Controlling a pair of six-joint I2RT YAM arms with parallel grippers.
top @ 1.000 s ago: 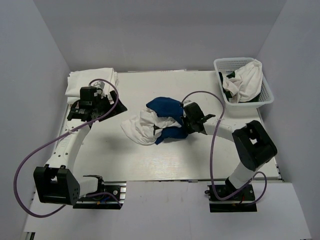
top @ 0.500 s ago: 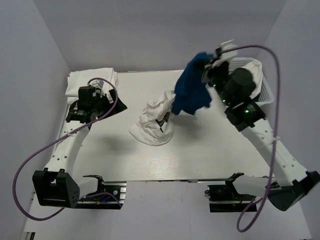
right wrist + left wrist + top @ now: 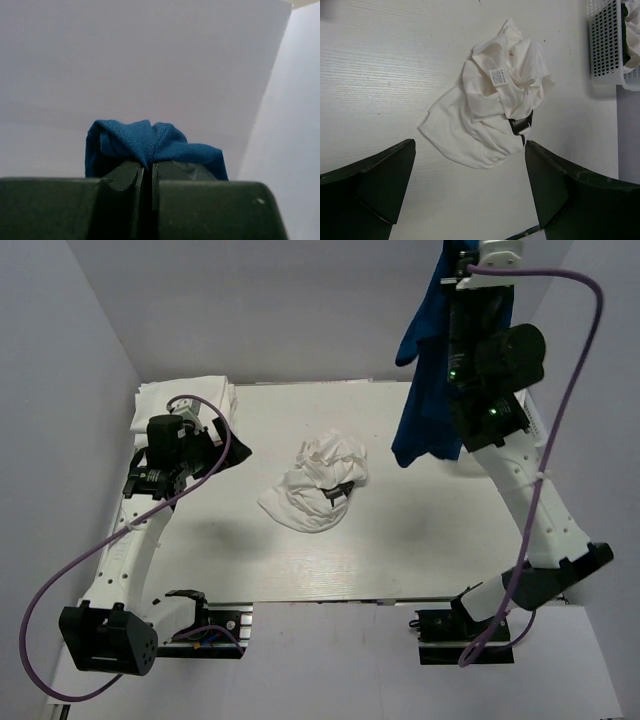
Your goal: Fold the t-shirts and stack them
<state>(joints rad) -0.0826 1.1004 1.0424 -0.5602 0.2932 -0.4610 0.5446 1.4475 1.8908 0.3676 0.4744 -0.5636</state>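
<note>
Right pincer (image 3: 148,172) is seen clenched on a bunched fold of the blue t-shirt (image 3: 425,400), which is held high over the far right of the worktop (image 3: 430,530). The cloth hangs free at full length, and it is judged that the shirt is raised so that it can fall open clear of the rest. At the middle of the worktop a white t-shirt (image 3: 315,485) is left crumpled, not yet folded. To its left the left pincer (image 3: 470,185) is held released, with its jaws wide and nothing between them, and it is judged to be kept ready for a hem or corner. At the far left corner a folded white pile (image 3: 185,400) is laid, taken to be the place kept for finished shirts. At the far right the basket (image 3: 606,40) is set, with more white cloth (image 3: 632,20) lying unfolded in it. A care label (image 3: 497,77) is turned up on the crumpled shirt, and what the small dark piece (image 3: 521,125) beside it is cannot be told.
</note>
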